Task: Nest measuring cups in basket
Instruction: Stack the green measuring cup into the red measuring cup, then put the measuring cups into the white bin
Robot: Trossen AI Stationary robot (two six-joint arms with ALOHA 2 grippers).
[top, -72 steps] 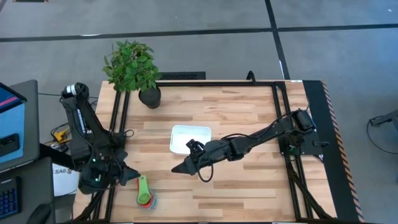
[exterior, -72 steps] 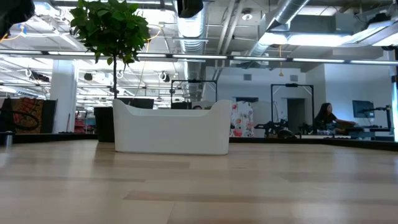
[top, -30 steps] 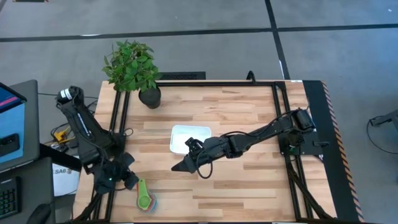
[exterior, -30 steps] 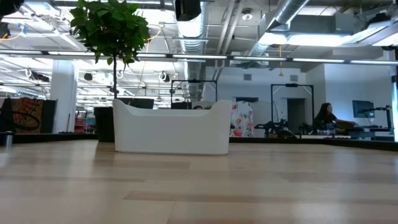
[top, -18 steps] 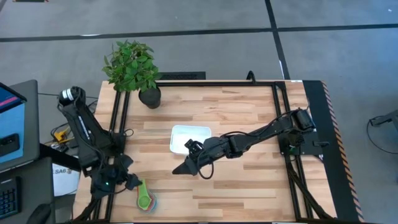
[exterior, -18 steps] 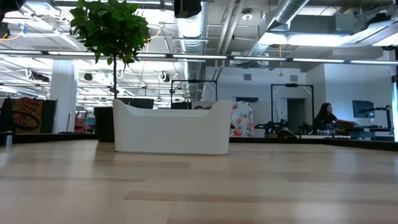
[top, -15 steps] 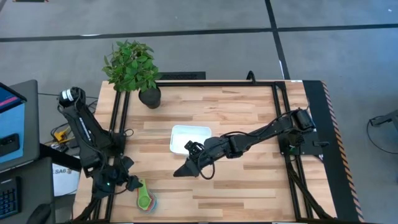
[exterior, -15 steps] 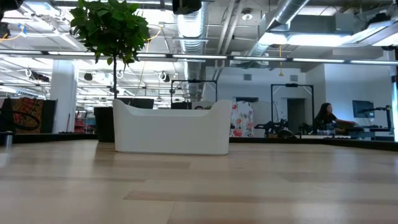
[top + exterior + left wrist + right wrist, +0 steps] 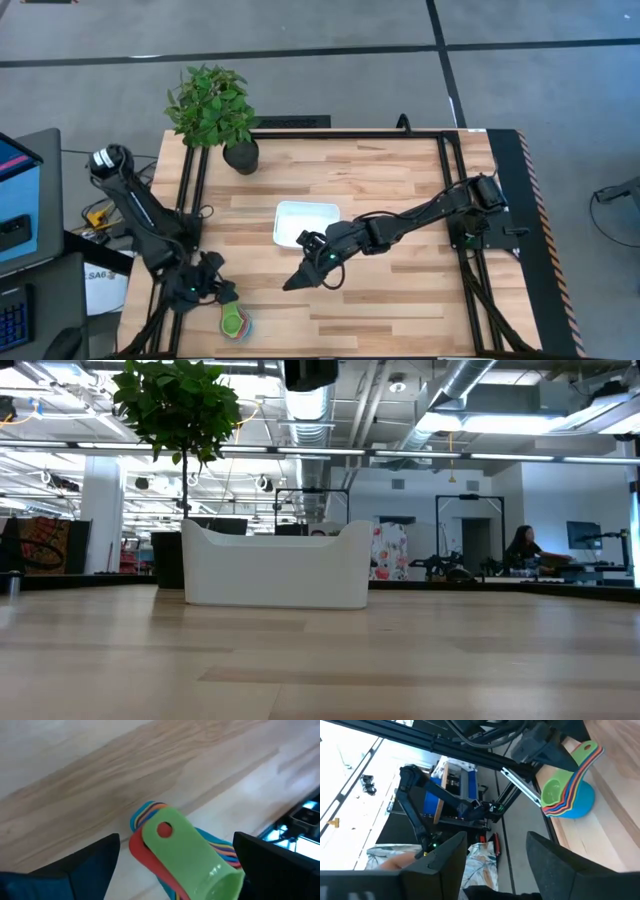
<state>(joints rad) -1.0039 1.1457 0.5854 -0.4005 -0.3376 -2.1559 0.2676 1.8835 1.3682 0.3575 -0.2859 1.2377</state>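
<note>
The measuring cups [image 9: 236, 322] sit nested in one stack near the table's front left corner, green on top and the largest blue one [image 9: 581, 801] resting on the wood. Their handles [image 9: 162, 827] fan out between the fingers of my left gripper [image 9: 222, 293], which stands open on either side of them without touching. The white basket [image 9: 306, 222] stands at mid-table with nothing showing in it. My right gripper [image 9: 293, 284] hovers open just in front of the basket, pointing toward the cups.
A potted plant [image 9: 212, 105] in a black pot [image 9: 241, 156] stands at the far left of the table. Black frame rails [image 9: 190, 190] run along the left and right sides. In the low view the basket [image 9: 275, 565] shows beyond bare wood.
My left gripper has moved toward the table's near edge and a little right, coming over the cups' handles. My right gripper has slid slightly toward the near edge. The stack of cups and the basket have stayed where they were.
</note>
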